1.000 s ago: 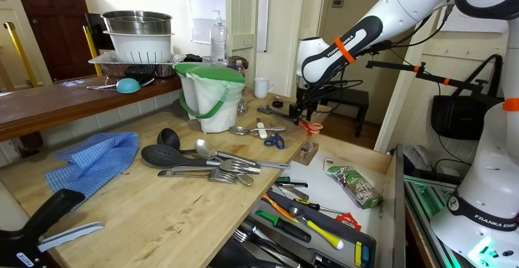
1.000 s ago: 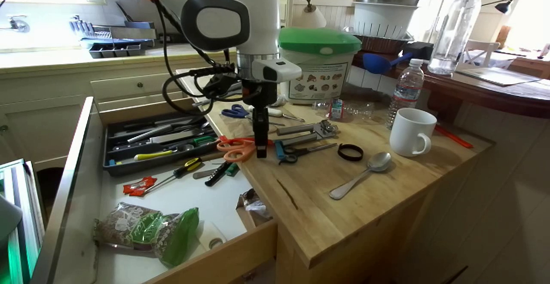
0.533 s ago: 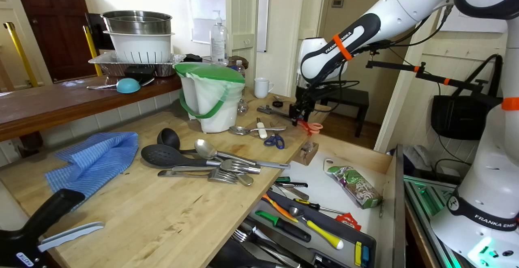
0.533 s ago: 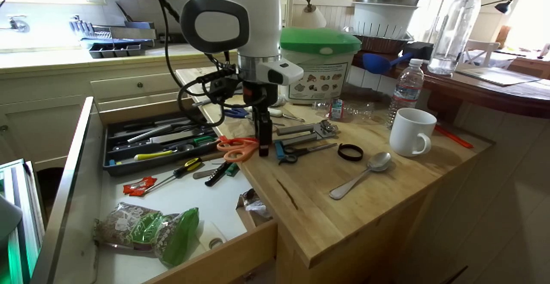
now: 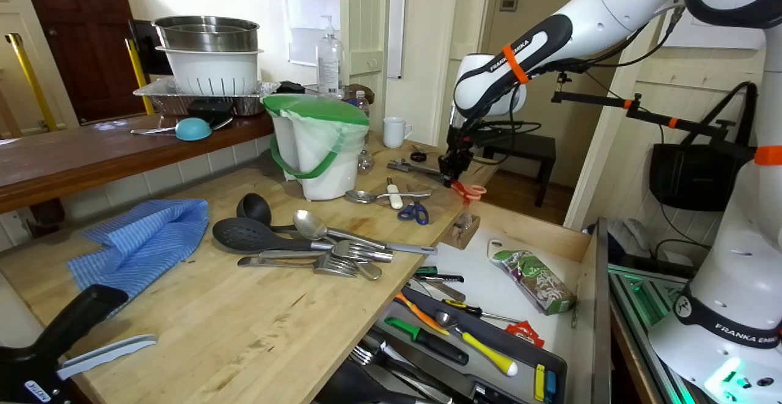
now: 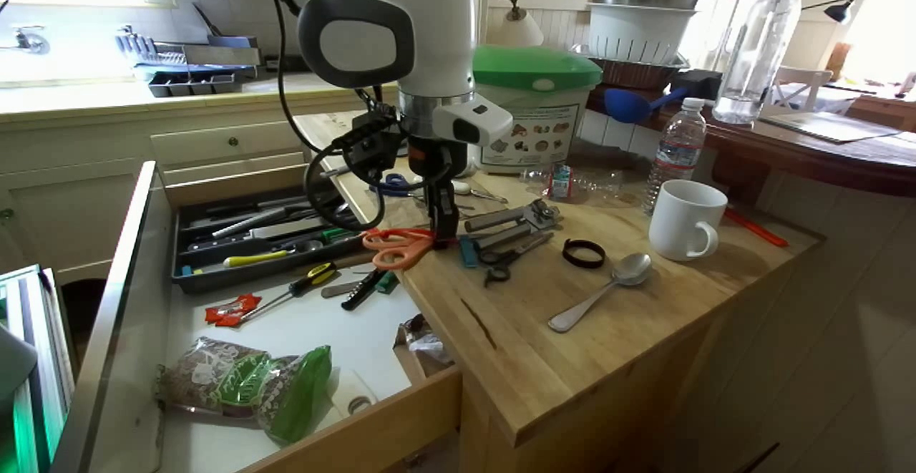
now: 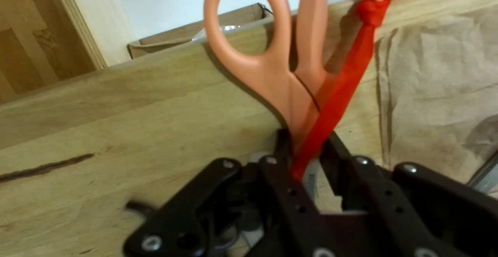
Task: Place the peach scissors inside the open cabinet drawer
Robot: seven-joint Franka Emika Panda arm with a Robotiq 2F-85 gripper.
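The peach scissors [image 7: 272, 80] lie by the edge of the wooden counter, handle loops pointing toward the drawer, with a red ribbon [image 7: 346, 86] tied on one loop. My gripper [image 7: 307, 140] is shut on the neck of the scissors, and the ribbon's lower end passes between its fingers too. The blades are hidden by the jaws. In both exterior views the orange loops [image 6: 408, 247] stick out beside the gripper [image 6: 445, 238], low at the counter. Below and beside that edge is the open cabinet drawer [image 6: 372, 426], holding a tool tray and loose items.
Dark scissors [image 6: 512, 255], a can opener [image 6: 526, 221] and blue-handled scissors [image 5: 414, 212] lie close around the gripper. A black ring [image 6: 583, 253], spoon [image 6: 601, 294] and white mug [image 6: 687, 219] are farther along the counter. A green-lidded bucket [image 5: 321, 153] stands behind.
The jaws have gone from open to shut on the peach scissors, and the gripper has tilted slightly. The dark scissors beside it have turned a little; the peach scissors have barely shifted.
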